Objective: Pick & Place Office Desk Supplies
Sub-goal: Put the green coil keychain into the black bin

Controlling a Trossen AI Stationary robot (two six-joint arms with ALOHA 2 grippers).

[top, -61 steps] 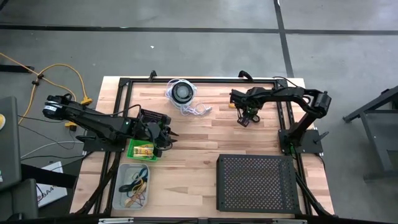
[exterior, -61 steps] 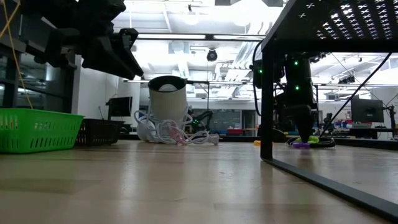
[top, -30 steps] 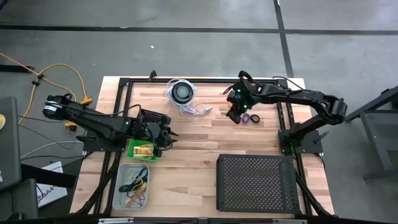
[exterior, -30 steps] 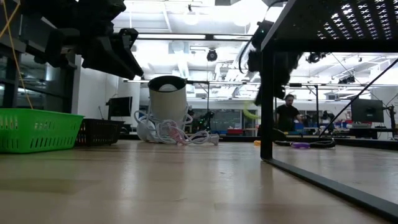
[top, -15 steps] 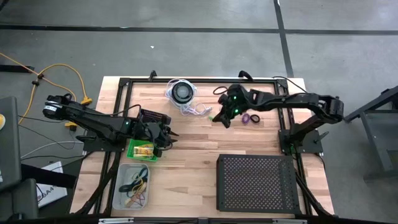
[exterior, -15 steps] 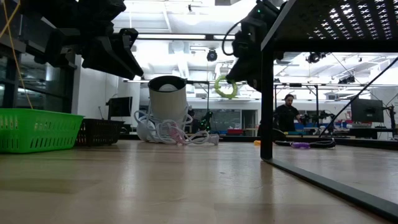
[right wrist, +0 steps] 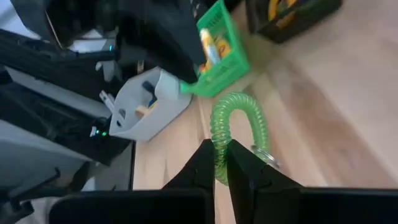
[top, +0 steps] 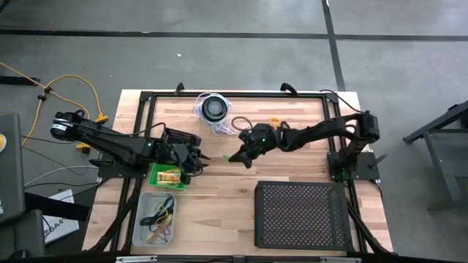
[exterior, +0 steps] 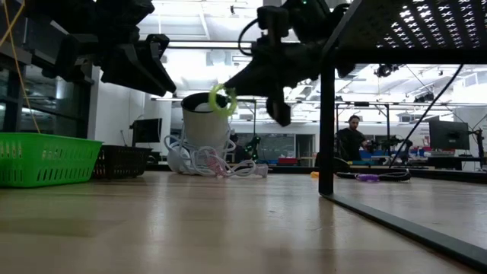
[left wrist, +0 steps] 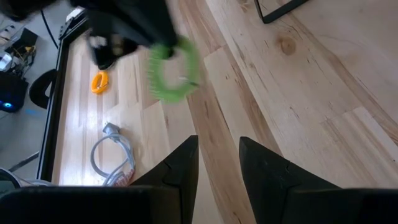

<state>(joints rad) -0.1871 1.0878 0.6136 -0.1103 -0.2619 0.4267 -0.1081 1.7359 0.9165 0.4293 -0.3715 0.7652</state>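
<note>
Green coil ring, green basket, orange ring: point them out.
green coil ring (right wrist: 237,134): right wrist view, top of its loop
green basket (exterior: 46,158): low view, front wall
orange ring (left wrist: 99,81): left wrist view, its band

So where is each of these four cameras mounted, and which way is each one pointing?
High view: above the table, looking straight down; both dark arms show, the right gripper carrying a green coiled plastic ring.
Low view: at table-top height, looking level into the room; both arms enter from above.
Left wrist view: on the left arm, looking past its own fingers across the wooden table.
Right wrist view: on the right arm, looking past its own fingers toward the green mesh basket.
Shared: all four show the ring.
</note>
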